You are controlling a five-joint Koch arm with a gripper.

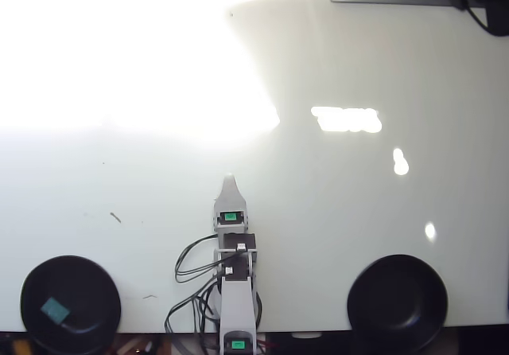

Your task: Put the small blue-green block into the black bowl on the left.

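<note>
- Inside the black bowl (71, 305), at the lower left corner of the overhead view, the small blue-green block (54, 310) is lying flat, a little left of the bowl's middle and tilted against the picture's edges.
- To the right of that bowl, near the bottom middle of the view, the arm (237, 291) is stretching up the picture, with black cables (191, 263) looping off its left side toward the bowl.
- Above and to the right of the bowl, the gripper (229, 181) is pointing away from the bottom edge; only 1 pale tip is showing, so I cannot tell whether the jaws are apart or together, and nothing is showing in them.
- Far to the right of the bowl, past the arm, a second black bowl (397, 302) of the same size is sitting at the same height in the view.
- Both bowls are resting on the white table (334, 196), whose upper left part is washing out in glare.
</note>
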